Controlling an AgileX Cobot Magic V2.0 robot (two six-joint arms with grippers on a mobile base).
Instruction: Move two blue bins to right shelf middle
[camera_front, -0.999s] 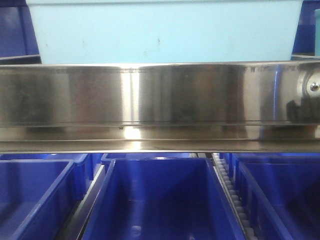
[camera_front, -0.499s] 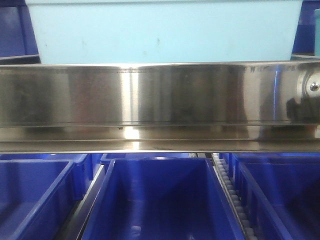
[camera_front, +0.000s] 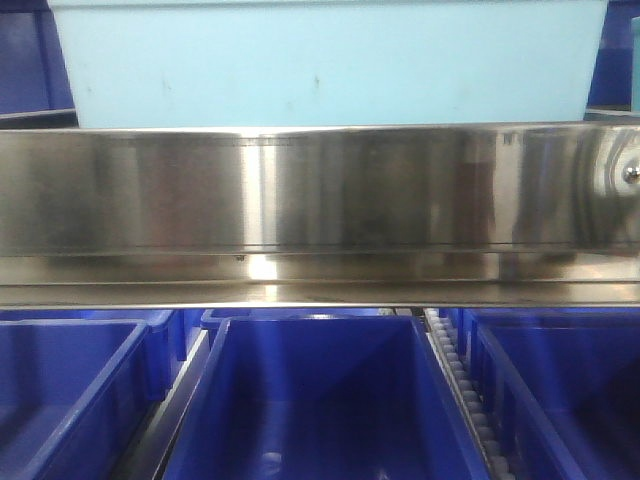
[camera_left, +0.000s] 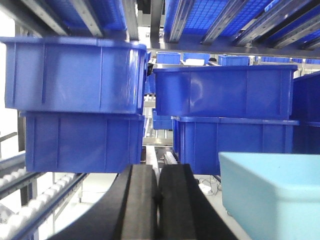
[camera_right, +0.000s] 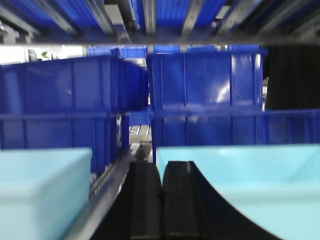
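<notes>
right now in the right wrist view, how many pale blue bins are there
2: left pale bin at lower left, right pale bin at lower right. Others may be hidden out of frame.

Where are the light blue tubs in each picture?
Front view: one light blue tub fills the top, above the shiny steel rail.
Left wrist view: one tub in the bottom right corner.
Right wrist view: two tubs, bottom left and bottom right.
Shared landmark: the dark-blue crates, in every view.
</notes>
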